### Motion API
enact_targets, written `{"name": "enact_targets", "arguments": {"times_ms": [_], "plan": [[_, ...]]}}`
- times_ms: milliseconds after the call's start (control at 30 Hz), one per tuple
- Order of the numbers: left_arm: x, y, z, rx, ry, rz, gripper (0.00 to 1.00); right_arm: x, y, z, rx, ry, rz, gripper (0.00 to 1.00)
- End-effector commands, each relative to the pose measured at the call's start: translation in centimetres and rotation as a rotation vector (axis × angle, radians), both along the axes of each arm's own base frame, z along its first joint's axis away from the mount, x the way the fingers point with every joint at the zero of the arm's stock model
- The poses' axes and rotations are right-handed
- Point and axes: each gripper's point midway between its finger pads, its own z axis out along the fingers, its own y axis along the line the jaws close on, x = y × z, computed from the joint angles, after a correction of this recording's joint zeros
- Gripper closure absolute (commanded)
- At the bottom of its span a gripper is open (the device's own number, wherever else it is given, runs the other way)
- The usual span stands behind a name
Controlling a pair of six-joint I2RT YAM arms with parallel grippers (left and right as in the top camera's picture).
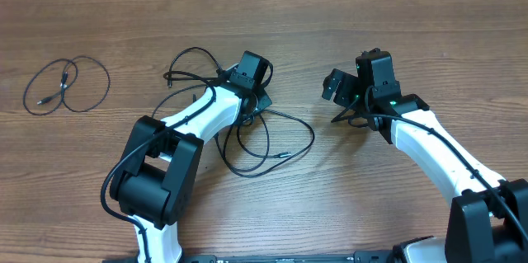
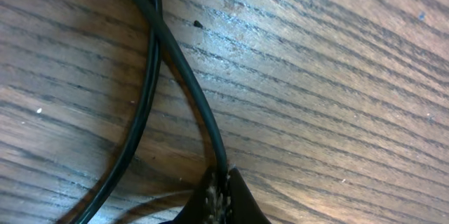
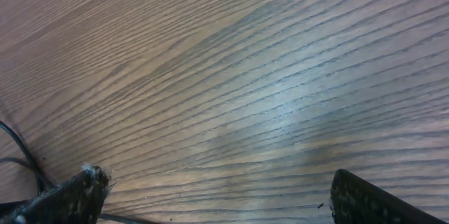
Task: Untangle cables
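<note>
Left wrist view sits closest to the work. The left pincer (image 2: pixel 219 199) is closed tight on a black cable (image 2: pixel 188 76), which runs up from the tips and crosses a second strand (image 2: pixel 140 97) near the top of the picture. Both lie on the wood-grain counter (image 2: pixel 337 97). Only this view shows the pinch itself; from overhead the wrist covers the tips.

Right wrist view shows the right pincer (image 3: pixel 217 199) spread wide, one fingertip (image 3: pixel 70 196) at the lower left and the other at the lower right, with bare counter between them. A thin strand (image 3: pixel 17 150) curves along the left edge, just beside the left-hand tip; whether it touches cannot be told.

Overhead gives the layout that neither wrist camera does. The tangle of cables (image 1: pixel 264 135) lies in loose overlapping loops at the middle of the counter, under and around the wrist of the left arm (image 1: pixel 194 115). One plug end (image 1: pixel 285 157) lies inside the largest loop. The right arm (image 1: pixel 429 143) hovers just right of that tangle, apart from the left arm. Farther off, near the left edge, a separate cable (image 1: pixel 66 86) lies in a small figure-eight, well apart from the tangle and from both arms.
</note>
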Motion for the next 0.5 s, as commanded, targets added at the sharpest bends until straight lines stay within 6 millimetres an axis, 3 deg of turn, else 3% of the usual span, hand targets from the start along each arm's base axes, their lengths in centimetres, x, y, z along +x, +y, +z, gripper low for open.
{"name": "enact_targets", "arguments": {"times_ms": [0,233,467], "plan": [[-3.1,1.1,-3.3,0.036,0.145,0.0,0.96,0.2,0.0,0.2,-0.004,-0.01,-0.005,0.0],[-3.3,2.2,3.6,0.005,0.078,0.066,0.96,0.2,0.0,0.2,-0.004,-0.01,-0.005,0.0],[-2.6,2.1,11.9,-0.064,-0.126,0.025,0.96,0.2,0.0,0.2,-0.004,-0.009,-0.005,0.0]]}}
